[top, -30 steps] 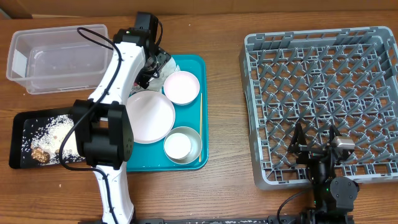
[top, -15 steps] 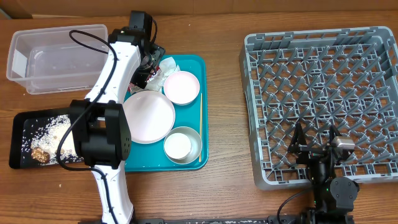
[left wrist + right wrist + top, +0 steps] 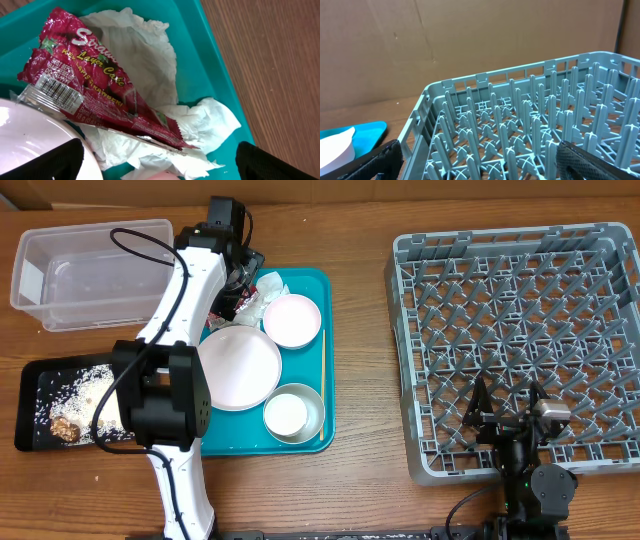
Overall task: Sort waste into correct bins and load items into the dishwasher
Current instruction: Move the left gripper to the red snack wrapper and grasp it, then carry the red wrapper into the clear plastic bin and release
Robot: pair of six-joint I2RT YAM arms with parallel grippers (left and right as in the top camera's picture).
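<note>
My left gripper (image 3: pixel 160 170) is open just above a red-and-white snack wrapper (image 3: pixel 95 85), which lies on crumpled white napkins (image 3: pixel 150 55) in the teal tray's back-left corner (image 3: pixel 262 288). On that tray are a white plate (image 3: pixel 238 367), a white bowl (image 3: pixel 292 320), a steel-sided cup (image 3: pixel 293 413) and a chopstick (image 3: pixel 323 385). The black tray (image 3: pixel 30 375) holds rice and brown bits. The clear tub (image 3: pixel 95 272) is at the back left. My right gripper (image 3: pixel 505 415) is open over the front of the grey dish rack (image 3: pixel 520 300). The small cup is at the tray's front right.
The teal serving tray (image 3: pixel 310 442) lies between the bins and the rack. The left arm stretches over the tray's left side and the plate's edge. In the right wrist view the rack's pegs (image 3: pixel 520 130) fill the foreground, with the teal tray (image 3: pixel 370 129) at far left.
The left gripper shifted slightly left and back over the tray's corner a second ago, and is still moving. The right arm has not moved.
</note>
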